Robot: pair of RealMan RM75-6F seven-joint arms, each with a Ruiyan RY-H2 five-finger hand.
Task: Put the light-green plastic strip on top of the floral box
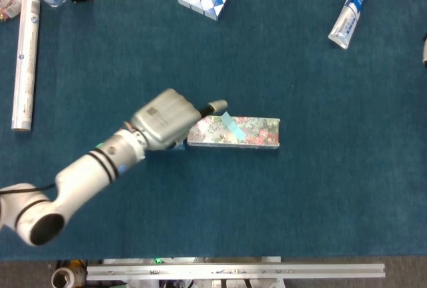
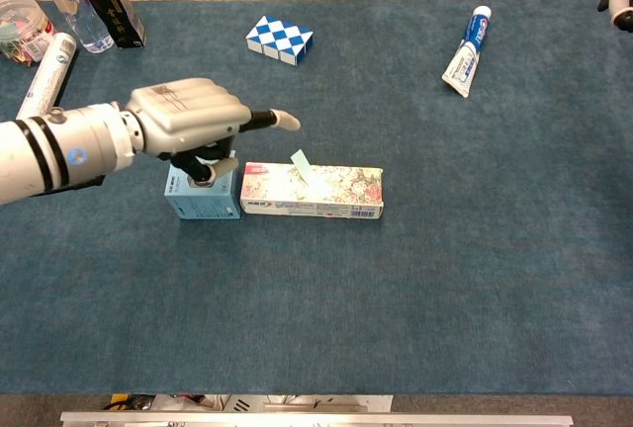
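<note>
The floral box (image 1: 257, 133) (image 2: 331, 192) lies lengthwise at the middle of the blue cloth. On its top, near the middle, rests the small light-green plastic strip (image 1: 231, 125) (image 2: 300, 163), lying askew and free of any hold. My left hand (image 1: 167, 118) (image 2: 193, 123) hovers up and to the left of the box, holding nothing, with one finger stretched toward the strip and the others loosely bent. Only a sliver of my right hand (image 2: 621, 2) shows at the far right edge, too little to read its fingers.
A small light-blue box (image 2: 200, 200) stands against the floral box's left end, under my left hand. A toothpaste tube (image 2: 467, 49), a blue-and-white checkered block (image 2: 279, 40), a white roll (image 2: 40, 91), a bottle (image 2: 71, 2) and a black carton (image 2: 117, 12) lie along the far side.
</note>
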